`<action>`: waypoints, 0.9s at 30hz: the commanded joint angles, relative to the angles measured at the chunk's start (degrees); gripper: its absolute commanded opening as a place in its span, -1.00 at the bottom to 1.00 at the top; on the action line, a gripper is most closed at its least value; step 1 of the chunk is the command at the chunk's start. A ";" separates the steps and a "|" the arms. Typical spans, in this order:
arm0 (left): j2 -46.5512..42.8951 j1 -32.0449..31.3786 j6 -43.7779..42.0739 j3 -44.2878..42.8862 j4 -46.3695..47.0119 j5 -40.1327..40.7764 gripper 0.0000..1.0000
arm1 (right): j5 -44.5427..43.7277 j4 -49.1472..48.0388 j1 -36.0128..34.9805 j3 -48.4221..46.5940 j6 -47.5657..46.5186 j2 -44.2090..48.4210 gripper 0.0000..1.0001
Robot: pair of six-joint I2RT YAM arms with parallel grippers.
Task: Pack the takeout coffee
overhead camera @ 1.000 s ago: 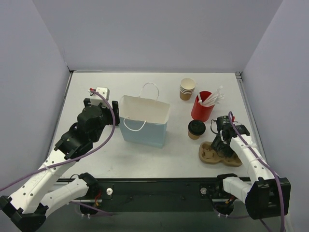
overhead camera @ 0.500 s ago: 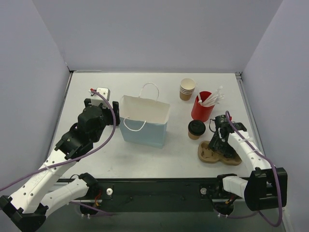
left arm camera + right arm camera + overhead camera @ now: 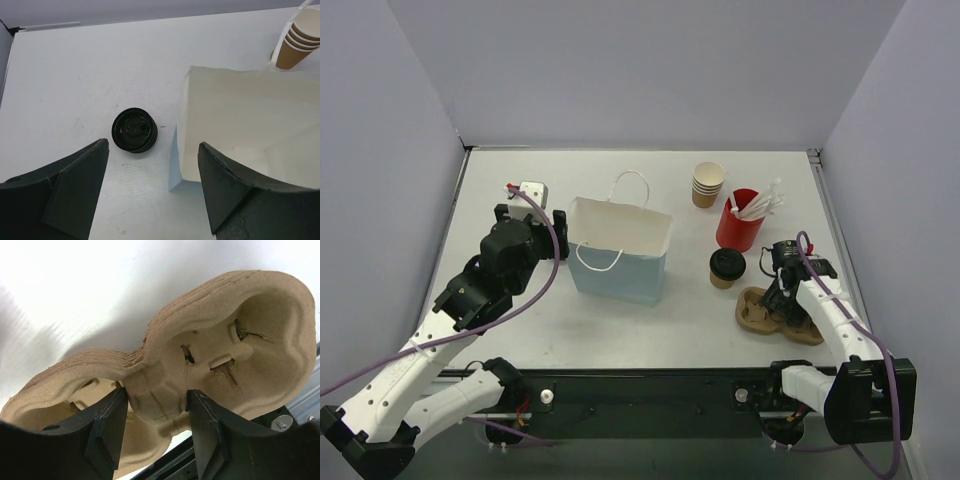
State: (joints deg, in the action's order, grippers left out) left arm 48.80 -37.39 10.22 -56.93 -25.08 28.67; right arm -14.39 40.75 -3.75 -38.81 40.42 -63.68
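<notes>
White tabletop [image 3: 520, 170], pale grey walls [image 3: 640, 70] on three sides. Paper bag [image 3: 620, 262] stands upright mid-table, mouth open, white inside, light blue on the near face, loop handles at the rim.

Takeout coffee [image 3: 727, 267]: upright on the table right of the bag, black lid on, just on the near side of the red cup [image 3: 738, 220], which holds white sticks (straws or stirrers, cannot tell). It stands apart from both arms, and nothing touches it. Stack of lidless brown cups [image 3: 708, 184] sits farther back, beside the red cup.

Right gripper [image 3: 156, 407]: down over the pulp carrier stack [image 3: 770, 315] near the front right edge. Its wrist view shows the two fingers pressed against either side of the carrier's narrow waist, pinching it between the two cup wells.

Left gripper [image 3: 152, 150]: at the left side of the bag, fingers spread wide, holding nothing. One finger lines up over the bag's open mouth, the other over bare table. Stack of black lids [image 3: 134, 130] lies on the table just left of the bag, beyond the spread fingers.
</notes>
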 commanded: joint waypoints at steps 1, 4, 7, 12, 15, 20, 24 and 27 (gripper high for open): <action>-0.72 0.12 -0.37 -0.03 3.46 -0.45 0.63 | -4.07 1.35 1.20 1.19 4.66 2.15 -0.35; -0.81 0.12 -0.37 0.06 3.55 -0.45 0.63 | -2.40 -0.14 1.73 0.93 4.93 2.16 -0.21; -0.98 0.12 -0.37 0.15 3.37 -0.80 0.63 | -1.69 -0.15 1.81 -0.21 3.70 1.10 -0.09; -1.25 0.12 -0.37 0.41 3.72 -1.16 0.63 | -0.81 -0.67 1.81 -0.31 1.33 0.14 -0.04; -1.16 0.12 -0.37 0.50 3.81 -1.59 0.63 | -0.55 -0.85 1.82 -0.04 0.71 -0.65 0.02; -0.98 0.12 -0.37 0.41 3.81 -2.03 0.63 | -1.08 -1.11 1.73 0.22 -0.52 -1.27 0.16; -0.98 0.12 -0.46 0.50 3.99 -2.03 0.63 | -0.90 -1.55 1.81 -0.22 -2.63 -0.66 0.04; -0.81 0.12 -0.55 0.50 3.90 -2.12 0.63 | -0.20 -2.17 1.81 -0.57 -4.21 -0.39 0.01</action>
State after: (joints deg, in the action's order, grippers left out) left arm 48.31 -37.39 10.17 -56.58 -24.56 27.11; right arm -14.44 38.02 -2.26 -37.82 38.76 -64.29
